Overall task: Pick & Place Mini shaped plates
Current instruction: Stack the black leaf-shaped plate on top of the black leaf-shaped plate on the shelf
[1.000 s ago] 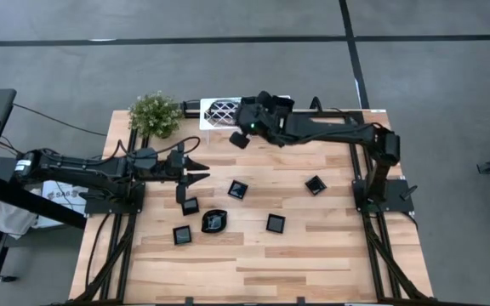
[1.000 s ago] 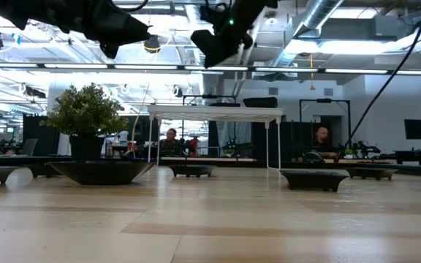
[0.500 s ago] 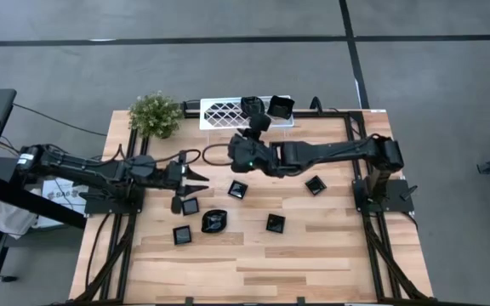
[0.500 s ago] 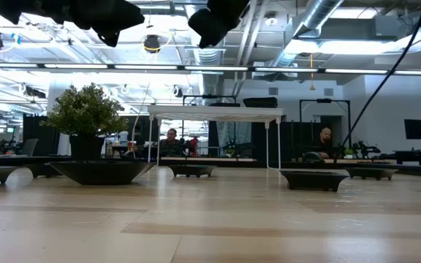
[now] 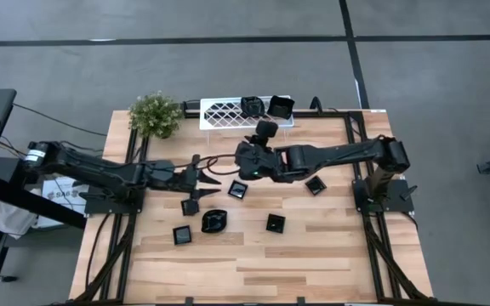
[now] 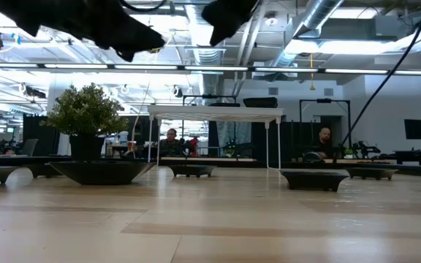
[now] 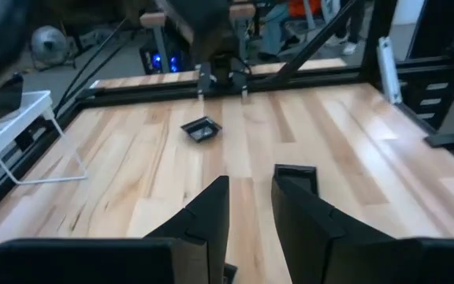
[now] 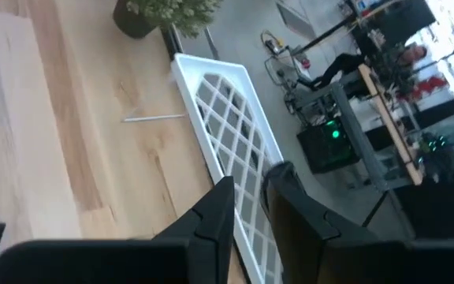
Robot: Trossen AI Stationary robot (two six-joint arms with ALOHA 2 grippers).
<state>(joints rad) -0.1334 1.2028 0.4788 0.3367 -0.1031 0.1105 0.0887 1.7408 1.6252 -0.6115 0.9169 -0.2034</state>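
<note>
Lettering on the white bag (image 5: pixel 58 192) beside the table (image 5: pixel 330 255) is only partly clear enough for me to read. I count eight mini shaped plates. Six lie on the table: one (image 5: pixel 238 189) at the centre, one (image 5: pixel 316 184) toward the right arm, and four (image 5: pixel 214 221) nearer the front. Two (image 5: pixel 281 107) sit on the white lattice rack (image 5: pixel 224 111), next to the one potted plant (image 5: pixel 156 115). My left gripper (image 7: pixel 251 177) hovers over the plates, jaws slightly parted, grasping nothing. My right gripper (image 8: pixel 251 180) faces the rack, jaws narrowly parted and empty. Two people (image 6: pixel 170 137) sit in the room behind.
</note>
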